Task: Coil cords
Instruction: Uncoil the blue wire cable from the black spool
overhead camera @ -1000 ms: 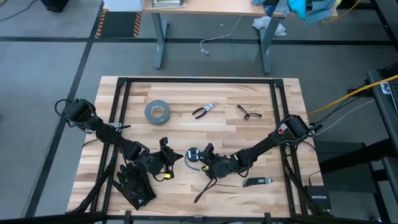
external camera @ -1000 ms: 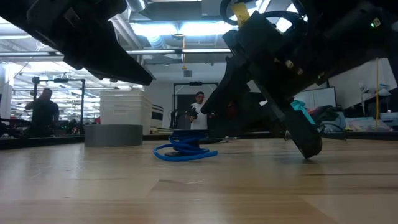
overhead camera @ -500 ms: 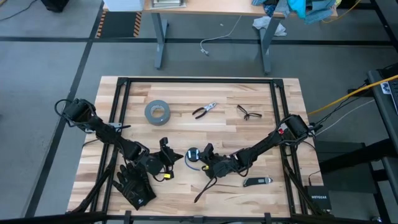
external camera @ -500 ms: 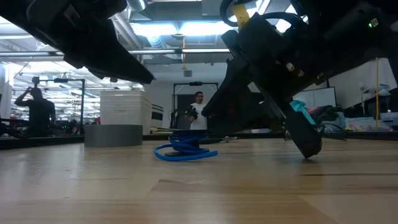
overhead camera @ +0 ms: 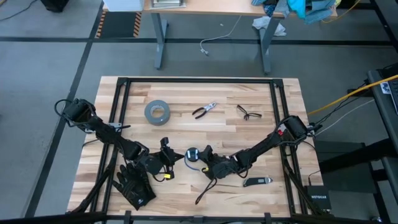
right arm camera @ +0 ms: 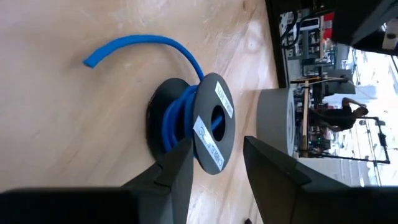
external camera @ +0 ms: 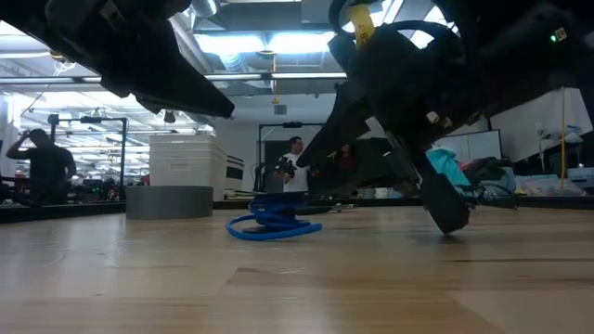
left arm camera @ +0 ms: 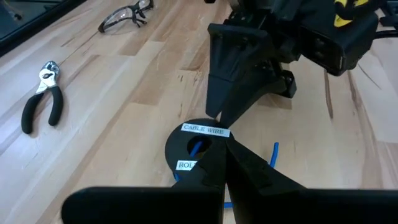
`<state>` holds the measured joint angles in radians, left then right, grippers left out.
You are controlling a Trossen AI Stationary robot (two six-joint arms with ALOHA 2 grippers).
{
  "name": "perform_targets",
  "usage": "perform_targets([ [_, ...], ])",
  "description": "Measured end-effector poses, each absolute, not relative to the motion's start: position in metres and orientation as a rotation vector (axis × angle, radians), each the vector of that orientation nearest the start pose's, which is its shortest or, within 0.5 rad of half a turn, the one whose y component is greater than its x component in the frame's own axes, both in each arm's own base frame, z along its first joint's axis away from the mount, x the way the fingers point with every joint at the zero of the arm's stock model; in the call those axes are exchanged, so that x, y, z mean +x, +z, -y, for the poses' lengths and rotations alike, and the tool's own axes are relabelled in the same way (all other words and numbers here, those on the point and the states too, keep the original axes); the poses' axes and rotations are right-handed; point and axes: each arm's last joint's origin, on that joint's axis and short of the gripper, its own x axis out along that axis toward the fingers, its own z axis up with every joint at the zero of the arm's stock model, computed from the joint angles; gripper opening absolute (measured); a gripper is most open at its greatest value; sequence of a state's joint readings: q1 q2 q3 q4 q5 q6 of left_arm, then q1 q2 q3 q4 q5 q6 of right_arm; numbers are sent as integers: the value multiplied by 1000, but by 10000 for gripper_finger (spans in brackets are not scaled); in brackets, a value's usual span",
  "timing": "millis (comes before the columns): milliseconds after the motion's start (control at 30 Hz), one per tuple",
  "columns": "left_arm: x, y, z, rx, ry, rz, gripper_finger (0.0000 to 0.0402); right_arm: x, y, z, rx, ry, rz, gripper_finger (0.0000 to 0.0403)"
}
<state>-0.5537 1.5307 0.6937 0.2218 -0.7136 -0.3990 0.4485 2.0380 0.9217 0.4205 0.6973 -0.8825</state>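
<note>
While the cords (right arm camera: 186, 121) lie on the table (overhead camera: 224, 130), right gripper (right arm camera: 217, 165) fingers parted just beside them, empty, left gripper (left arm camera: 225, 163) fingers closed, empty, near.

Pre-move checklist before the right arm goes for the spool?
1. Spool between the right gripper fingers: ok, they straddle its labelled flange.
2. Right fingers open: ok.
3. Fingers touching the spool: cannot tell.
4. Blue cord fully wound: not ok, a loose end lies on the table.
5. Left gripper clear of the spool: ok, shut with tips well above the flange.
6. Tape roll, pliers, glasses clear: ok.
</note>
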Motion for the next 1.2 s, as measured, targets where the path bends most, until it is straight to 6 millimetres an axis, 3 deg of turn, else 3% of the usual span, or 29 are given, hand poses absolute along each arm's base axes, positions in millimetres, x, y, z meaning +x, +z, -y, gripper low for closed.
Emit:
perform_targets([
  [1000,257,174,138,-51,251,-450,1,341,86,-143,-1120,93,-660,144],
  [1200,259,169,140,5,182,-492,2,344,86,-139,-1045,131,-651,115],
])
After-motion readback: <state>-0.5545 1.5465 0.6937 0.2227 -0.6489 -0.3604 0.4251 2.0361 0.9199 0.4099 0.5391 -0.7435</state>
